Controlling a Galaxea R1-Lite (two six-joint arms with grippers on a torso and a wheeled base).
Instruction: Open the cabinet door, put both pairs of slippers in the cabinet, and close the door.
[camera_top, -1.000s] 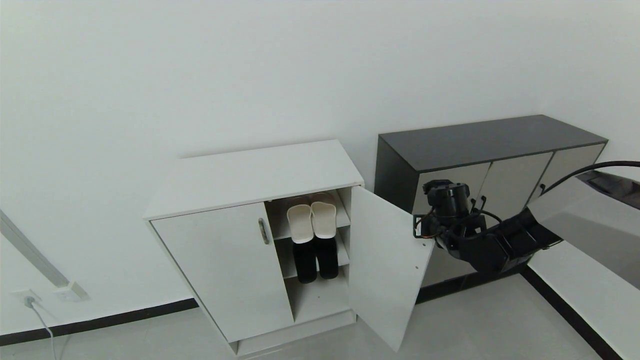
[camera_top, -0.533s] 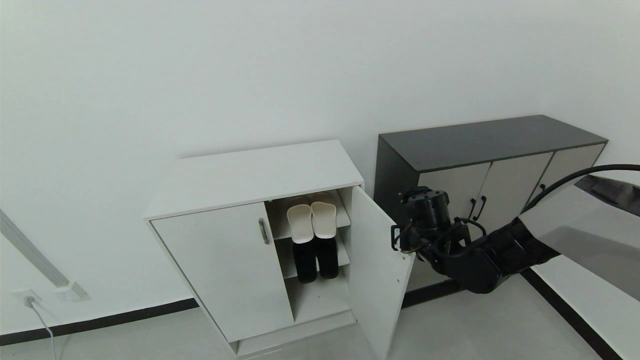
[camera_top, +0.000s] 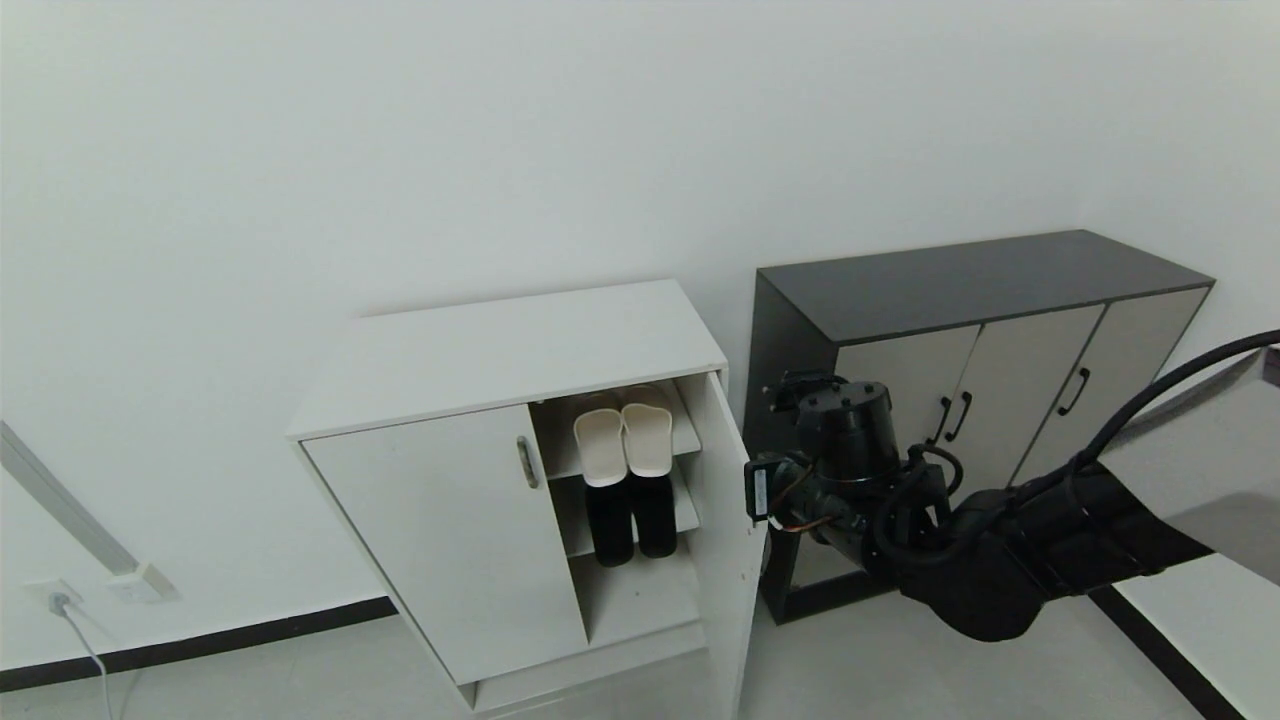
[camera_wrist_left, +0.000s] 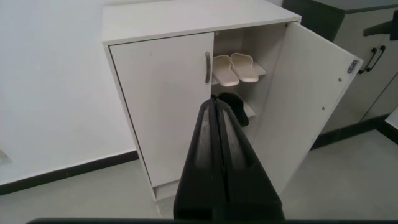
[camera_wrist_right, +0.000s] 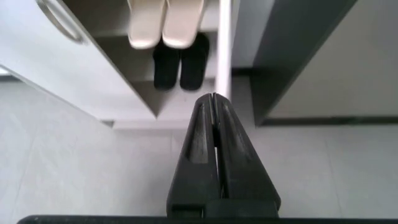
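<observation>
The left end effector (camera_wrist_left: 214, 99) and right end effector (camera_wrist_right: 214, 96) are both pinched closed, empty. Right of centre, the door (camera_top: 735, 540) stands open. Beyond, two white slippers (camera_top: 623, 440) lie above two black slippers (camera_top: 630, 515), lengthwise into the cabinet (camera_top: 500, 350), heels outward.

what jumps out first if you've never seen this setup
The white cabinet stands with its right door open, cream slippers shelved just above black slippers. The right gripper, shut, is close by that door's edge, with a dark cabinet behind it.
</observation>
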